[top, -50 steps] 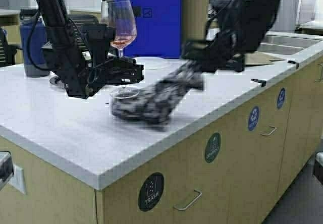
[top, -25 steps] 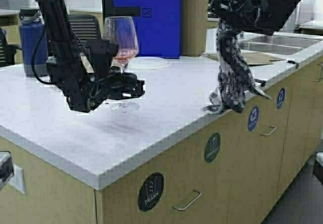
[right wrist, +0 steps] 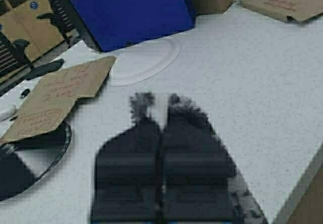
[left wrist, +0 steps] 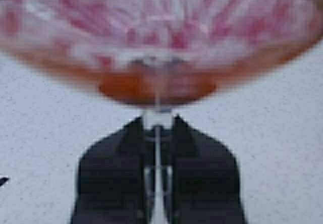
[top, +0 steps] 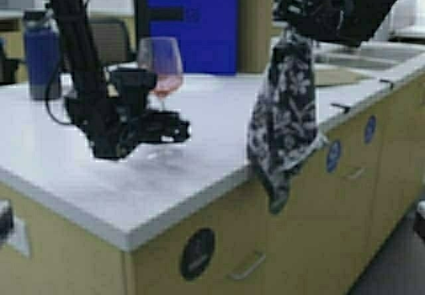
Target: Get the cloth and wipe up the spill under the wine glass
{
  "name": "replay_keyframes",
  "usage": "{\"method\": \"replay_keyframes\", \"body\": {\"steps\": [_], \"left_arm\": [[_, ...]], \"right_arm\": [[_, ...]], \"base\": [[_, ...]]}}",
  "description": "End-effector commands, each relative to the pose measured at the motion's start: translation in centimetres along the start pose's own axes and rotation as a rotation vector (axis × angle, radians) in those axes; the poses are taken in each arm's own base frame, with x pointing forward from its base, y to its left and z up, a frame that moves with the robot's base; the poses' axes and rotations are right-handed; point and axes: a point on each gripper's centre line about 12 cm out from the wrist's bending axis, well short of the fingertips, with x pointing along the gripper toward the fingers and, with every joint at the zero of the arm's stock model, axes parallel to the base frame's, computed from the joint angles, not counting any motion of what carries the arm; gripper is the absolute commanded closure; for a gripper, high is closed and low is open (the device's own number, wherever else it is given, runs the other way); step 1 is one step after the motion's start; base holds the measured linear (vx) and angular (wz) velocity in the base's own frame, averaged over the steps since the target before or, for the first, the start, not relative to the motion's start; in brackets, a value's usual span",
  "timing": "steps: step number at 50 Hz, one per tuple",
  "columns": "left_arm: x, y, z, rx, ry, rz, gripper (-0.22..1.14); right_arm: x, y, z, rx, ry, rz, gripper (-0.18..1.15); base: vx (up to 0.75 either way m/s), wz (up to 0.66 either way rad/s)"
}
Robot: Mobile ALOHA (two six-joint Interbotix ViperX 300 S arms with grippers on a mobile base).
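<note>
My left gripper [top: 178, 127] is partly open around the stem of the wine glass [top: 161, 66], which stands upright with pinkish liquid in its bowl. Its foot is at or just above the white counter [top: 99, 175]. In the left wrist view the black fingers [left wrist: 113, 173] flank the clear stem under the bowl [left wrist: 161, 32]. My right gripper [top: 287, 34] is raised above the counter's front edge and shut on the top of the dark floral cloth [top: 284, 119], which hangs limp and reaches below the counter edge. In the right wrist view cloth [right wrist: 144, 105] pokes out past the closed gripper [right wrist: 161, 117].
A dark blue bottle [top: 41, 56] stands at the back left. A white plate [right wrist: 144, 62] and brown paper mats [right wrist: 60, 95] lie farther back by a blue panel [top: 192, 22]. A sink [top: 375, 52] is at the right. Cabinet fronts [top: 285, 242] drop below the counter edge.
The right gripper pulled the cloth off the counter from under the glass, lifted it to the right, and it now hangs swinging over the front edge. The left gripper lowered the glass slightly.
</note>
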Motion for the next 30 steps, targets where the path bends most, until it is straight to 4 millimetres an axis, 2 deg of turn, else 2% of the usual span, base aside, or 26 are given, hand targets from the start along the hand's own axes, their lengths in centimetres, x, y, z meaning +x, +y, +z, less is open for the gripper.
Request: {"method": "replay_keyframes", "body": {"steps": [1, 20, 30], "left_arm": [[0.57, -0.16, 1.08, -0.001, -0.032, -0.005, 0.53], [0.53, -0.08, 1.33, 0.015, -0.058, -0.003, 0.00], [0.07, -0.01, 1.13, 0.017, -0.057, 0.004, -0.04]], "right_arm": [[-0.07, 0.78, 1.71, 0.004, -0.051, 0.026, 0.91], [-0.24, 0.82, 1.48, -0.004, -0.041, 0.036, 0.91], [-0.32, 0.92, 1.35, -0.010, -0.036, 0.045, 0.91]], "base": [[0.00, 0.00], [0.00, 0.00], [0.00, 0.00]]}}
